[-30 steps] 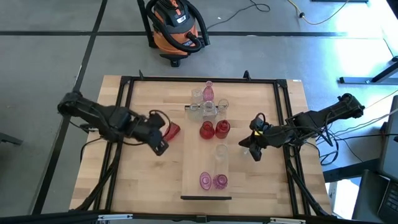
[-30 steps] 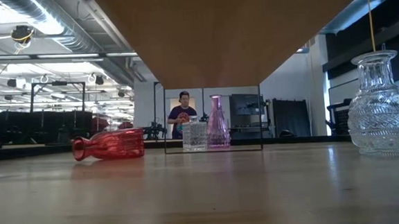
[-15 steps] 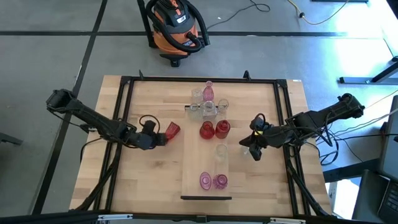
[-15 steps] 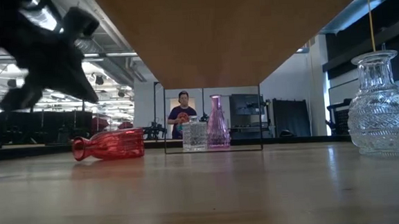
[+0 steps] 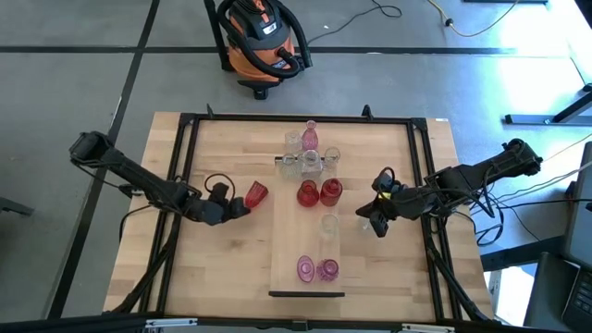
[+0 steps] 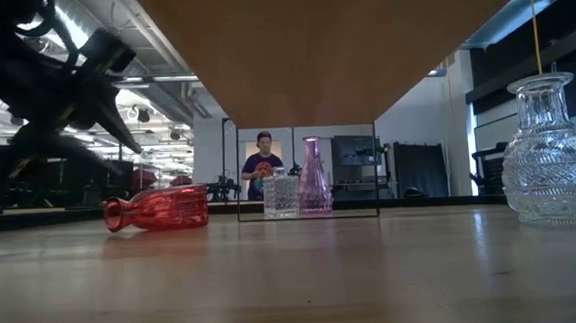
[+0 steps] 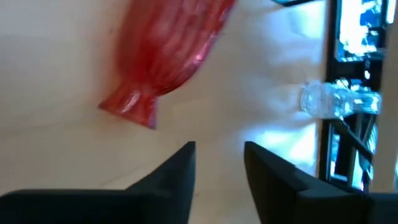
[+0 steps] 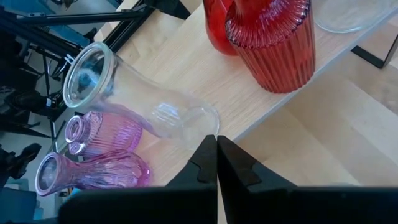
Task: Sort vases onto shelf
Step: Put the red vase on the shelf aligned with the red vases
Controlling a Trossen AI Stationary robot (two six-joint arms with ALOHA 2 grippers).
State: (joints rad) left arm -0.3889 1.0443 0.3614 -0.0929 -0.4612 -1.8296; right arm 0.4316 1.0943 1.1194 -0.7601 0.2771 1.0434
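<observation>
High view: left gripper (image 5: pixel 239 207) open, empty, just beside red vase (image 5: pixel 254 194) lying left of shelf (image 5: pixel 282 263); right gripper (image 5: pixel 378 222) closed, empty, right of shelf.

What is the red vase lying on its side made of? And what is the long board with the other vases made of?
The red vase looks like glass: light shines through it, and its ribbed sides gleam. It could be clear plastic, but glass seems likelier. The long board looks like pale wood with a smooth, dull finish; faint grain shows, and dark strips cap its ends.
</observation>
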